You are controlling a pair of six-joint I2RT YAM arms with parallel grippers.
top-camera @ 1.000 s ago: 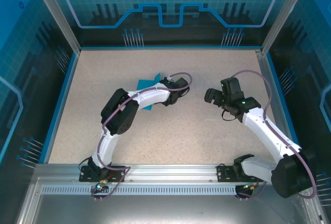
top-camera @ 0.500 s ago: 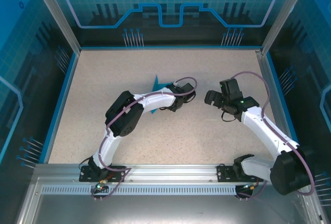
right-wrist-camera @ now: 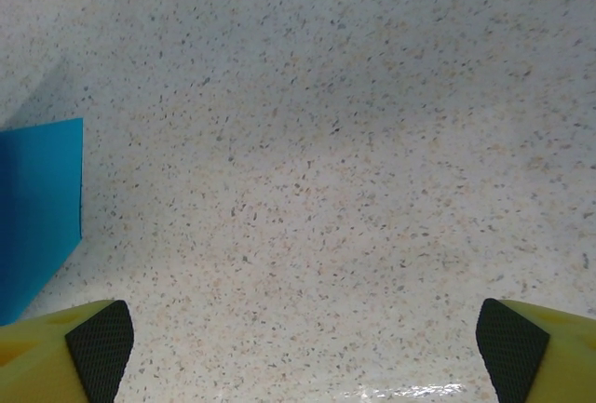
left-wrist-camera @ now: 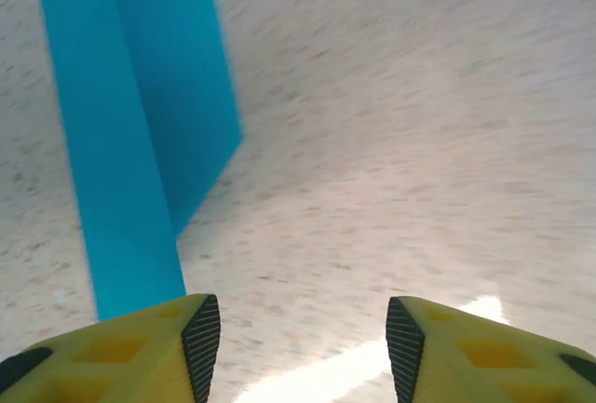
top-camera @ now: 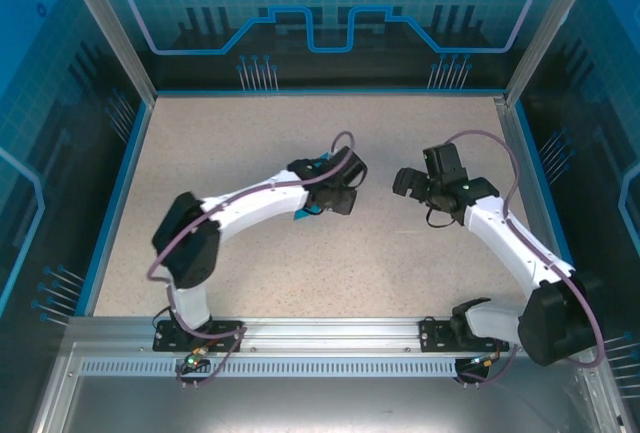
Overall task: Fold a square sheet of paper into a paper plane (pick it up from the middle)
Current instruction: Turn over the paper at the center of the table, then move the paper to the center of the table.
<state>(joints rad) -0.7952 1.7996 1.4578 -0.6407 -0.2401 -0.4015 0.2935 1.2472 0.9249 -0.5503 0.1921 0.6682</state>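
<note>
- Bent and partly standing up on the speckled table (right-wrist-camera: 326, 142), the sheet of paper (left-wrist-camera: 112, 142) is showing a plain cyan-blue face with no markings.
- In the left wrist view the sheet is presenting two layers: a long narrow strip is running on top, and a wider panel is spreading out from under the strip's right edge.
- A sharp straight crease is dividing the strip from the panel.
- The panel's lower edge is slanting back toward the strip, forming a blunt corner on the right.
- In the overhead view the paper is sitting near the middle of the table, mostly covered by the left arm's wrist, with cyan corners peeking out on its far and near sides.
- The left claw (left-wrist-camera: 303, 352) is hanging above the table with its two yellow, black-padded fingers standing apart; bare table is showing between them and nothing is being held.
- The near end of the strip is running up to the left-hand finger in that view; whether the two are touching cannot be told.
- The right claw (right-wrist-camera: 307, 338) is standing wide, holding nothing, over bare table.
- A blue corner of the paper is entering the right wrist view at its left edge, just beside the left-hand finger.
- In the overhead view the two claws are facing each other, apart.
</note>
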